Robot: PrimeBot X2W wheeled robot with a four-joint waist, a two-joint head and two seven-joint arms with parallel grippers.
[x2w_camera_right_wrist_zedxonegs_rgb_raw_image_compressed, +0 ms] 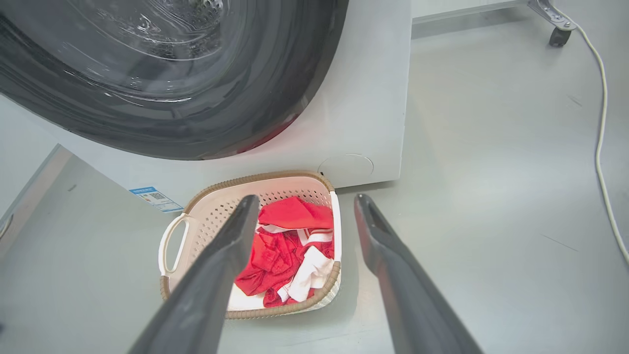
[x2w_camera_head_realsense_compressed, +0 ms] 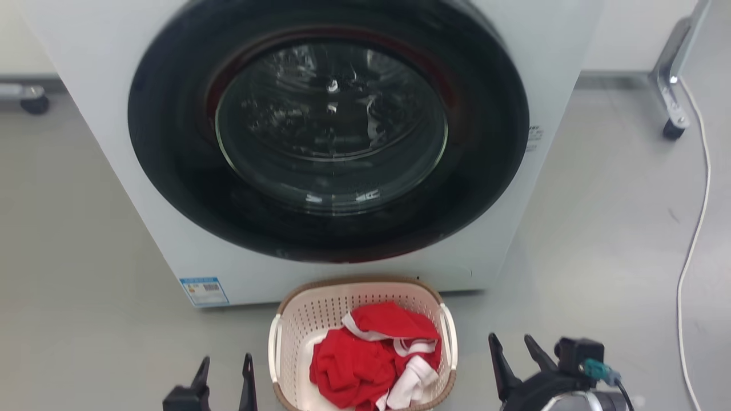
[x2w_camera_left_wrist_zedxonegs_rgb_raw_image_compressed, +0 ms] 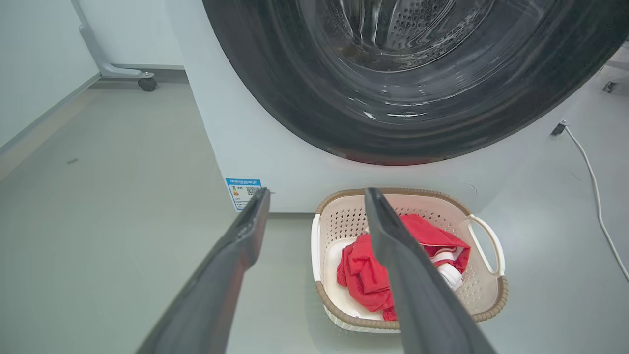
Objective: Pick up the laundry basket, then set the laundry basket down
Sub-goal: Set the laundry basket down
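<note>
The laundry basket (x2w_camera_head_realsense_compressed: 297,331) sits on the grey floor right in front of the washing machine, cream-white and perforated, with a brown woven-look rim and white side handles. Red and white clothes (x2w_camera_head_realsense_compressed: 371,359) lie inside it. My left gripper (x2w_camera_head_realsense_compressed: 224,368) stands open just left of the basket, apart from it. Off the basket's right side my right gripper (x2w_camera_head_realsense_compressed: 514,348) is open too, not touching it. From the left wrist, the basket (x2w_camera_left_wrist_zedxonegs_rgb_raw_image_compressed: 344,221) shows past the gripper (x2w_camera_left_wrist_zedxonegs_rgb_raw_image_compressed: 317,196). From the right wrist, the basket (x2w_camera_right_wrist_zedxonegs_rgb_raw_image_compressed: 216,211) lies below the gripper (x2w_camera_right_wrist_zedxonegs_rgb_raw_image_compressed: 307,204), whose fingers are clear of its right rim.
The white washing machine (x2w_camera_head_realsense_compressed: 114,114) with its round dark door (x2w_camera_head_realsense_compressed: 328,125) stands directly behind the basket. A white cable (x2w_camera_head_realsense_compressed: 694,240) runs along the floor at the right. Wheeled metal frame legs (x2w_camera_head_realsense_compressed: 671,85) stand at the back right, with another caster (x2w_camera_head_realsense_compressed: 34,103) at the back left.
</note>
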